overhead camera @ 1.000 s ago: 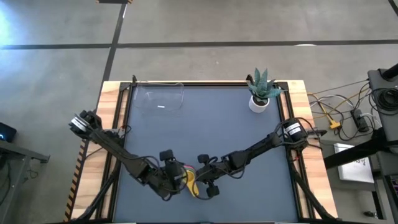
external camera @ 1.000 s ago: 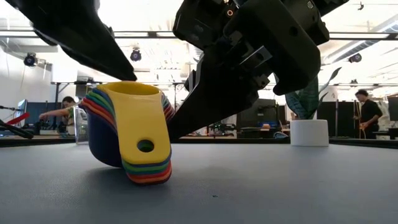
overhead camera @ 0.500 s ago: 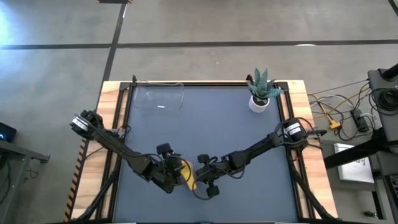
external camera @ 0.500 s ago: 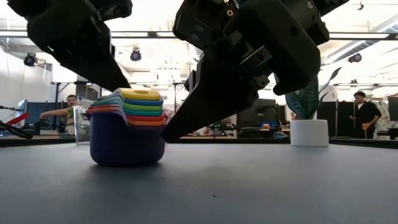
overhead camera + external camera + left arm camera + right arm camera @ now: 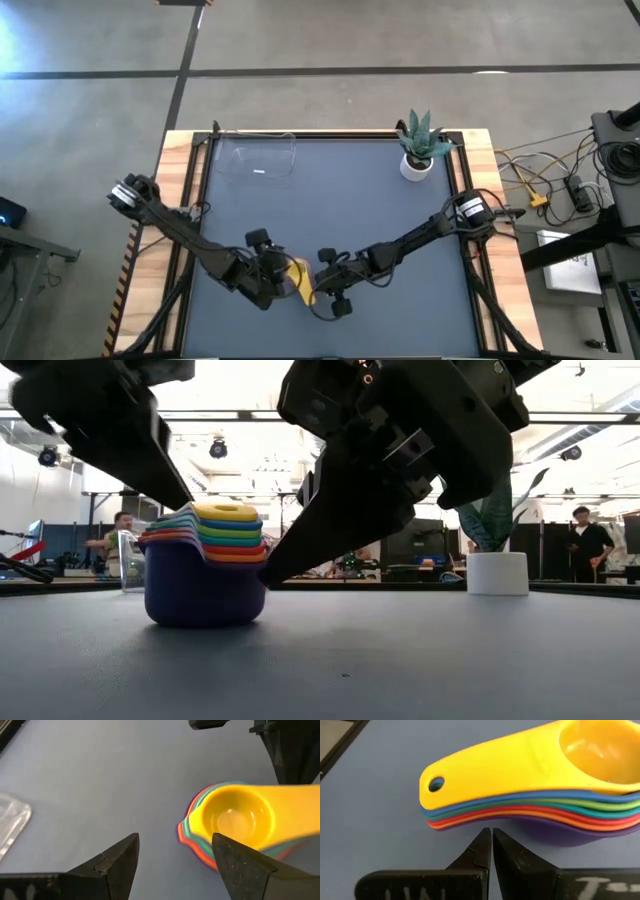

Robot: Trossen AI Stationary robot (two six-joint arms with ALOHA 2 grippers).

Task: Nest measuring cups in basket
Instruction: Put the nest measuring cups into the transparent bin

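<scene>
The seven coloured plastic measuring cups (image 5: 205,565) are seen already nested, yellow on top, on the grey desk (image 5: 340,200) at lower centre, flanked by released left jaws (image 5: 172,857) and clenched, empty right jaws (image 5: 491,851), while the clear plastic basket (image 5: 262,160) at upper left is yet unfilled.

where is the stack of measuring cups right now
In the high view the stack of measuring cups sits upright on the table near its front edge, between the left hand and the right hand, far from the basket.
</scene>
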